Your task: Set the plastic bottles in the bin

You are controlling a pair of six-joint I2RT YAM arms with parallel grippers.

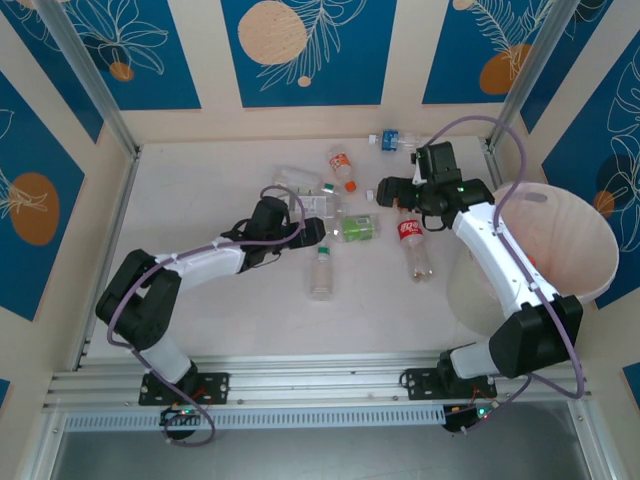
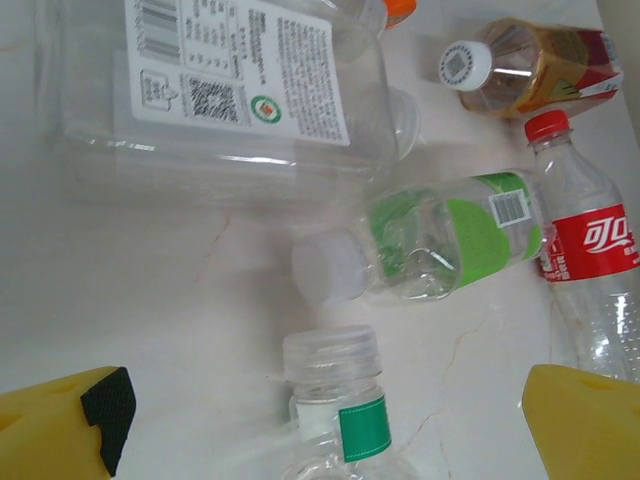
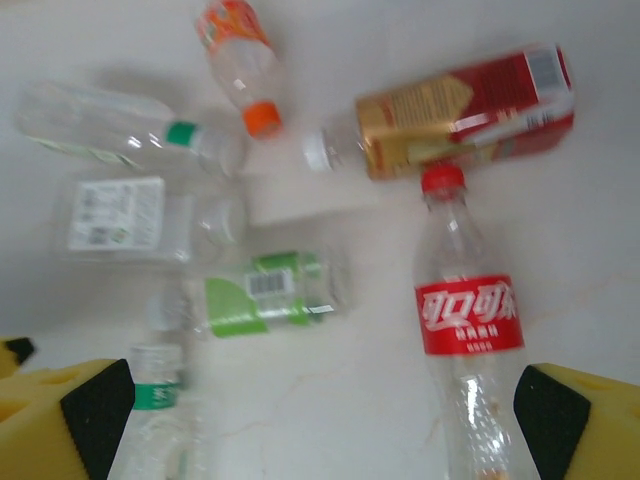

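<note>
Top external shows the plastic bottles [image 1: 358, 229] lying loose mid-tabletop [image 1: 200, 180], the bin [image 1: 585, 235] standing at the right edge; left end effector [image 1: 318, 234] and right end effector [image 1: 392, 195] both gape wide and empty, the left fairly low, the right well above the table, probably choosing a bottle.

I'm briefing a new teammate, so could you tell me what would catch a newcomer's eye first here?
The scatter of plastic bottles lying on the white table stands out, especially the red-labelled cola bottle. To the right sits the large pale bin, and the left gripper and right gripper hang open over the bottles.
</note>
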